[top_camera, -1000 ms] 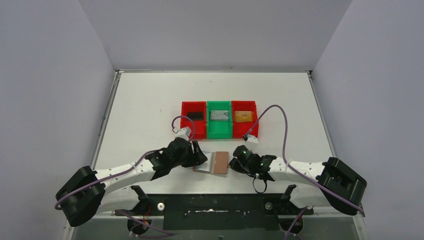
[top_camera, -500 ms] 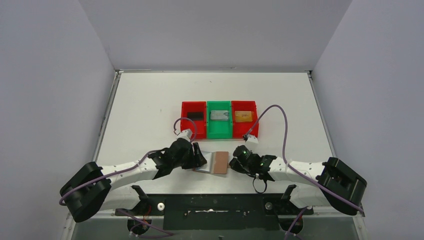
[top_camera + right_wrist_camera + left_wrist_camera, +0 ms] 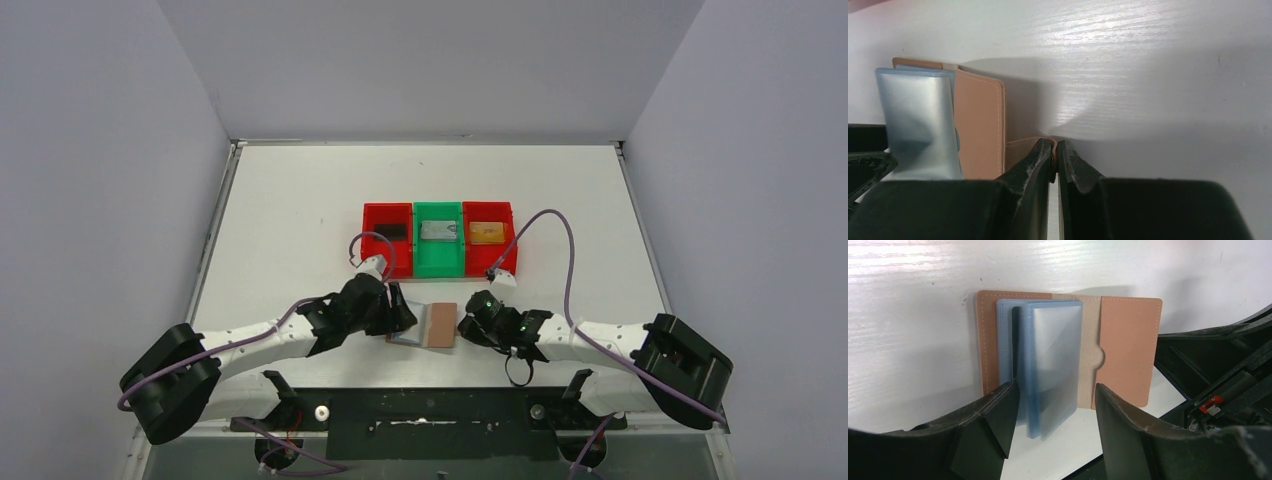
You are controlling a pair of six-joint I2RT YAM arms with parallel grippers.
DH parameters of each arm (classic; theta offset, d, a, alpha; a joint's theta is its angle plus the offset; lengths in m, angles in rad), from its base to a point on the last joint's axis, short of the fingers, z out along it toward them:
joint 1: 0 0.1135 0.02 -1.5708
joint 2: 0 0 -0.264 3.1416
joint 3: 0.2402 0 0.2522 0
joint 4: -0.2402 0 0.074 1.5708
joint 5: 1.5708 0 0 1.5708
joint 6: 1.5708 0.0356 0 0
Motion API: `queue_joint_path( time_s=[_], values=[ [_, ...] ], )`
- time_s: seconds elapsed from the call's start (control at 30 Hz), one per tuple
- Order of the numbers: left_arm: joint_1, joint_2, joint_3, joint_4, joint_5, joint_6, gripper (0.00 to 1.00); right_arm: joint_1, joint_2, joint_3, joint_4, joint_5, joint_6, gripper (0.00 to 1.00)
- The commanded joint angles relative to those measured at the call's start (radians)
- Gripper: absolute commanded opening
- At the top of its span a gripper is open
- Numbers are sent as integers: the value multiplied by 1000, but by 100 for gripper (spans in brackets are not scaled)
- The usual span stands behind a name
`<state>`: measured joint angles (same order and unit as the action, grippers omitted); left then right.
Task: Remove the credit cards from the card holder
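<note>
Three cards (image 3: 437,231) already sit in bins (image 3: 388,268). Left gripper (image 3: 1055,390), jaws apart, straddles the wallet's (image 3: 1128,350) sleeves (image 3: 1055,340); right gripper (image 3: 1055,147) clamps its strap (image 3: 1023,150). Whether any cards remain inside is unclear.

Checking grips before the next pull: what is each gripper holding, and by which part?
Right gripper pinches the card holder by its tan strap tab. Left gripper stands open astride the blue pockets, gripping nothing.

Tan-brown leather bifold card holder (image 3: 1128,350) lies open, inner side up, pale blue plastic sleeves (image 3: 1050,365) standing fanned (contents unclear). Thin black card (image 3: 390,231), silver-grey card (image 3: 436,231) and gold-orange card (image 3: 487,232) lie flat in a row beyond it.
</note>
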<state>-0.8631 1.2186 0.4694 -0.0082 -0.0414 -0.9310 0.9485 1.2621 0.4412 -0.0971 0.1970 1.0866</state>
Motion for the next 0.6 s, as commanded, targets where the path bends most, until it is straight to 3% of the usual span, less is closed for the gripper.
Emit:
queue_joint_path(
  time_s=[0.0,0.57],
  values=[
    [-7,-13,48,13,6,9,56,-6,22,16,16,28,2,7],
    [-20,-45,80,-80,-72,10,59,-5,17,25,6,31,1,7]
  ],
)
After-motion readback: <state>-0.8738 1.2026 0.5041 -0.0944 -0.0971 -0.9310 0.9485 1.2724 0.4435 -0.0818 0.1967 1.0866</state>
